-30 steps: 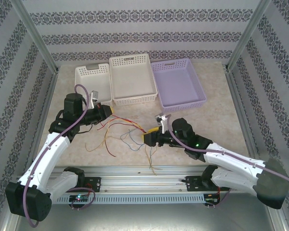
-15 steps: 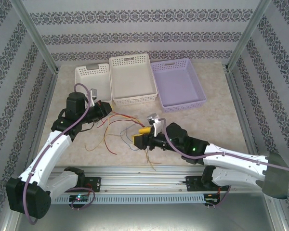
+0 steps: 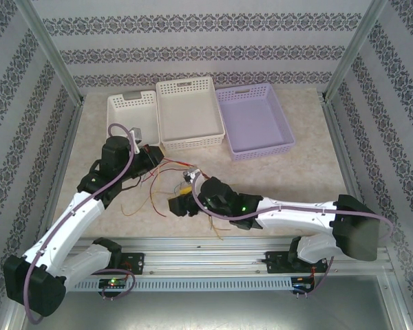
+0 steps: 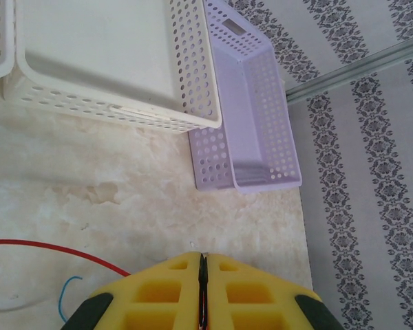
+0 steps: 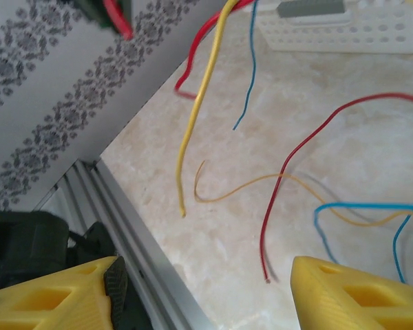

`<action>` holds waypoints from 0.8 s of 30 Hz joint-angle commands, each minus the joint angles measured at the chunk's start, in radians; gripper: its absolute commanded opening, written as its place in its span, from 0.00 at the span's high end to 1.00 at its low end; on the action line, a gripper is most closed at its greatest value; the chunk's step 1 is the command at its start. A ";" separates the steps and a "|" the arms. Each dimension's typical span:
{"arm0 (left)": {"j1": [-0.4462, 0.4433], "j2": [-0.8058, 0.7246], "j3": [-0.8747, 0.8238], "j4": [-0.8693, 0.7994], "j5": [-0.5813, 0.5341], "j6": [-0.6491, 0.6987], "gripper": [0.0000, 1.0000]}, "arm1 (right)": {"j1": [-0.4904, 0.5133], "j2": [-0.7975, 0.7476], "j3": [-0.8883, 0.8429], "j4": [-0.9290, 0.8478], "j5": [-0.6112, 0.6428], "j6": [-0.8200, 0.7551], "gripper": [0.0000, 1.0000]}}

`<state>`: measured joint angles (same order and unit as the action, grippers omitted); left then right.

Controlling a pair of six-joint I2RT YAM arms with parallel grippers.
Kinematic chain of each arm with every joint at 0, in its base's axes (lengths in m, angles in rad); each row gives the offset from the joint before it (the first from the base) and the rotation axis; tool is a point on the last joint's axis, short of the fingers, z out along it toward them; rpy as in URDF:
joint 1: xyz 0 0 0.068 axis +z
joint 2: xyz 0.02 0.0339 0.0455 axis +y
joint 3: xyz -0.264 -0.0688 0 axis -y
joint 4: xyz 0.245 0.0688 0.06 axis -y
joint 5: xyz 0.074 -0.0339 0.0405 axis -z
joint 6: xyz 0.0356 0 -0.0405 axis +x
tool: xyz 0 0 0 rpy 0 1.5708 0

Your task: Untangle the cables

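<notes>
From above, my right gripper (image 3: 179, 204) had swung toward 9 o'clock over the cables (image 3: 162, 182), loose on the worktop (image 3: 296, 185). Left wrist: my left gripper (image 4: 202, 258) was pressed together, apparently pinching a cable. Right wrist: jaws spread, nothing grasped yet.

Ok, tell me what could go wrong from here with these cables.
1. The right gripper is open over the crossing red cable, blue cable and orange cable; closing may pinch several and tighten the tangle.
2. The left gripper, shut on what looks like a red strand, sits near the white basket; pulling that way could bump it.
3. The yellow cable ends near the table-edge rail and might snag there.
</notes>
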<state>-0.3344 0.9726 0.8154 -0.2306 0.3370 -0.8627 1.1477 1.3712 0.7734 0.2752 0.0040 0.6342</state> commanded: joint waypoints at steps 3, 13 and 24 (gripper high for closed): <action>-0.024 -0.037 -0.015 0.073 -0.050 -0.039 1.00 | -0.031 0.031 0.006 0.048 0.073 0.073 0.35; -0.052 -0.058 -0.009 0.079 -0.070 -0.053 1.00 | -0.042 0.097 -0.014 0.100 0.110 0.137 0.35; -0.070 -0.084 -0.032 0.099 -0.075 -0.068 1.00 | -0.054 0.183 0.014 0.197 0.163 0.144 0.46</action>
<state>-0.3927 0.9115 0.7956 -0.1925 0.2714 -0.9077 1.1061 1.5383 0.7700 0.4179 0.1204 0.7609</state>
